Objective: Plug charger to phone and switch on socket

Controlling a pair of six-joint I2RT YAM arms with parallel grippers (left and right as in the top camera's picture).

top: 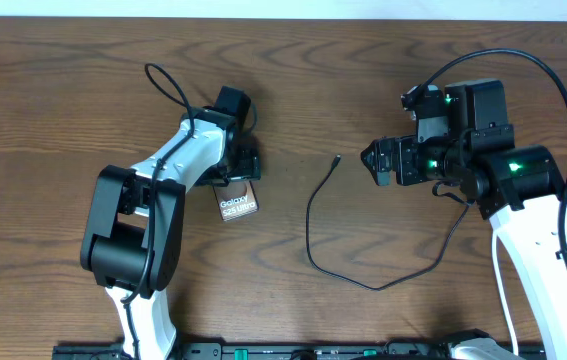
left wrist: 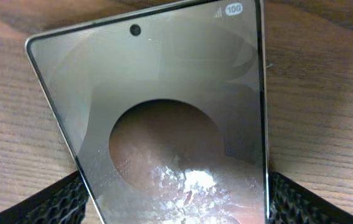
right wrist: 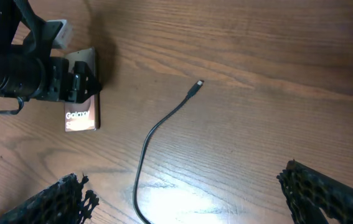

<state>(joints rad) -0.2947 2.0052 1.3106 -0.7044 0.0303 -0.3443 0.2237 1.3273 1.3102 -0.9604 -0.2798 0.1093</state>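
Wooden counter (top: 293,60). One charger (top: 309,215) curves from the near side away to its plug (top: 337,157), which lies just left of the right claw (top: 371,166), spread wide and empty: the nearer arm. One phone (top: 238,203) lies farther left, the left claw (top: 246,165) flanking its edges; grip undeterminable. No socket visible.
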